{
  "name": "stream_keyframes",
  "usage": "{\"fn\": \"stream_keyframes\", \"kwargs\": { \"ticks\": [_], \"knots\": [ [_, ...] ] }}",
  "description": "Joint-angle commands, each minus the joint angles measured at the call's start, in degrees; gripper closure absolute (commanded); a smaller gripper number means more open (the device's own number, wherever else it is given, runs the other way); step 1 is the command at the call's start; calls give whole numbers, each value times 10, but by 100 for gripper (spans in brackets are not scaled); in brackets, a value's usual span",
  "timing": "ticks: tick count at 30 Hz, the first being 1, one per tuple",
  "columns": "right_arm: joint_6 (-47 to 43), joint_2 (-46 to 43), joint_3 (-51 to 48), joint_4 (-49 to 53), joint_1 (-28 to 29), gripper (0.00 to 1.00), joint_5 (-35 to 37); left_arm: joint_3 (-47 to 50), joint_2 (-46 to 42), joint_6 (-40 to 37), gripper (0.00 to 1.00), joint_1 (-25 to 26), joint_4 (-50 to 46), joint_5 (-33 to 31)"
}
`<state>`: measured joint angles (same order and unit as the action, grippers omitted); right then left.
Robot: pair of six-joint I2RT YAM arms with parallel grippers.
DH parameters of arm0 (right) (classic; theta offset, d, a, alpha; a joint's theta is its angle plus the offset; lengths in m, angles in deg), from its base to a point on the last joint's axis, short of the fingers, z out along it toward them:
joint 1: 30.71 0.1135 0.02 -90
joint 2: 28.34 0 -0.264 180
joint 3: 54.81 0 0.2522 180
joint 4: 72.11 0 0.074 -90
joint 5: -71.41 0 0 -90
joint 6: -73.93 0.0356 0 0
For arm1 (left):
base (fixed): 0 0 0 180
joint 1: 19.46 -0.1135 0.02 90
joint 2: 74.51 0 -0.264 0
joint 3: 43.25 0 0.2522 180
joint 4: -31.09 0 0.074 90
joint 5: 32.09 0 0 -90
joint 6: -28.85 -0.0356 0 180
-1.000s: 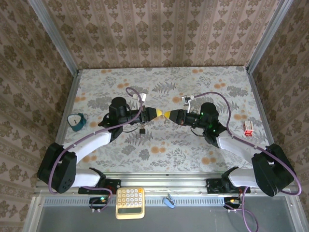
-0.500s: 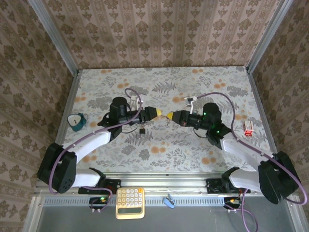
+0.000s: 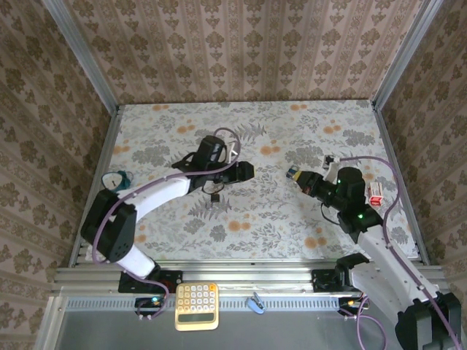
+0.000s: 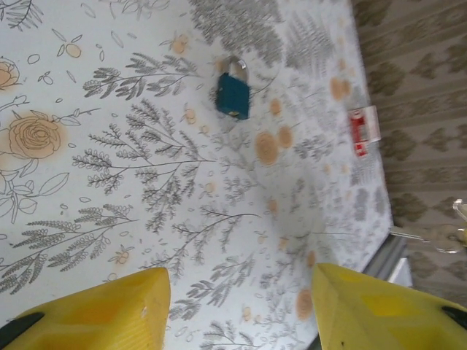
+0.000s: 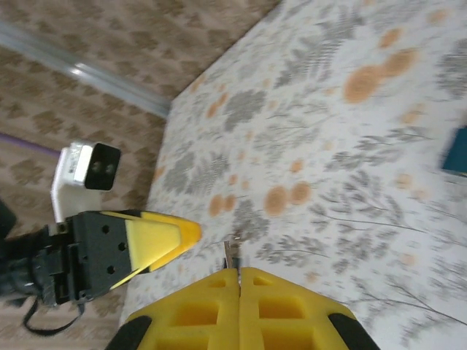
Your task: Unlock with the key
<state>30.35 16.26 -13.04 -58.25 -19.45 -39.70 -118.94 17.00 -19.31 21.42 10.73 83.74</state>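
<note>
A small blue padlock (image 4: 233, 91) lies flat on the flowered table, seen as a blue block (image 3: 214, 197) in the top view. My left gripper (image 3: 246, 171) hovers to the left of it, open, its yellow fingers (image 4: 95, 310) spread wide with only table between them. My right gripper (image 3: 292, 173) is off to the right, apart from the left one and pointing at it. It is shut (image 5: 239, 271) on the key, whose thin metal blade (image 5: 231, 255) sticks out between the fingertips. One left finger (image 5: 157, 237) shows ahead of that blade.
A teal band (image 3: 115, 182) lies near the left rail. A red and white item (image 3: 375, 195) sits by the right wall, also seen as the red item (image 4: 361, 131). A yellow calculator (image 3: 196, 306) and a blue clip (image 3: 256, 302) rest below the near rail.
The two grippers were tip to tip at the table's middle. My left gripper has opened and let go, and my right gripper has drawn back to the right with the key.
</note>
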Motion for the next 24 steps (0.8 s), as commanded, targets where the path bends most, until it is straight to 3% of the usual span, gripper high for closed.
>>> {"fn": "stream_keyframes", "kwargs": {
  "ticks": [1,5,8,13,17,19,24],
  "knots": [
    [-15,-39,-7,94,-24,100,57,-71,43,-50,43,27,-80,-66],
    [-7,-78,-11,144,-59,100,76,-161,120,-76,34,53,-125,-105],
    [-6,-101,-15,177,-85,100,85,-237,181,-88,33,65,-165,-117],
    [1,-124,-32,189,-120,100,67,-352,270,-108,32,85,-206,-132],
    [1,-131,-44,194,-138,100,56,-448,342,-126,29,106,-249,-175],
    [0,-134,-49,193,-146,100,51,-487,372,-133,22,114,-264,-196],
    [-2,-140,-61,194,-161,100,41,-577,440,-153,22,129,-298,-246]
  ]
}}
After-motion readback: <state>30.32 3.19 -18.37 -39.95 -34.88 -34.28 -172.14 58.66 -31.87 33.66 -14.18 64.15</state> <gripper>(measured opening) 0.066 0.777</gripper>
